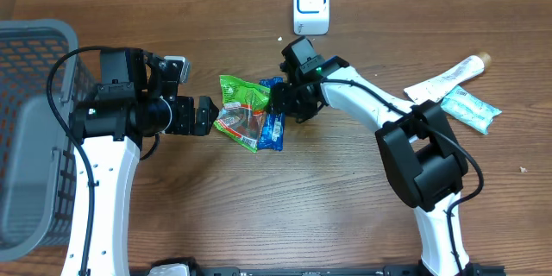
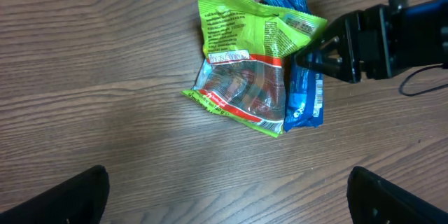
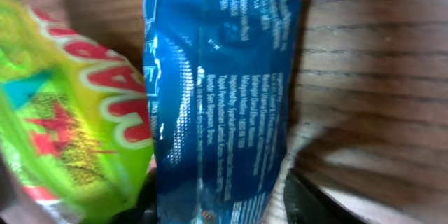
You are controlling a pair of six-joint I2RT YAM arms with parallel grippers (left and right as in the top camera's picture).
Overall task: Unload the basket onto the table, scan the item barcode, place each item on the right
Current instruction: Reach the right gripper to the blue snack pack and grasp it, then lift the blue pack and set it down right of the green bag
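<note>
My right gripper (image 1: 281,102) is down at the blue packet (image 1: 272,129). The packet lies flat near the middle of the tabletop (image 1: 345,216), partly under the green packet (image 1: 240,103) on my left-arm side. In my right wrist view the blue packet fills the gap between my fingers, and one finger (image 3: 315,203) sits just beside its edge. I cannot tell whether the jaws actually pinch it. My left gripper (image 1: 205,117) stands wide open and empty, high above the tabletop. The white scanner (image 1: 310,4) stands at the tabletop's far edge, well apart from both packets.
</note>
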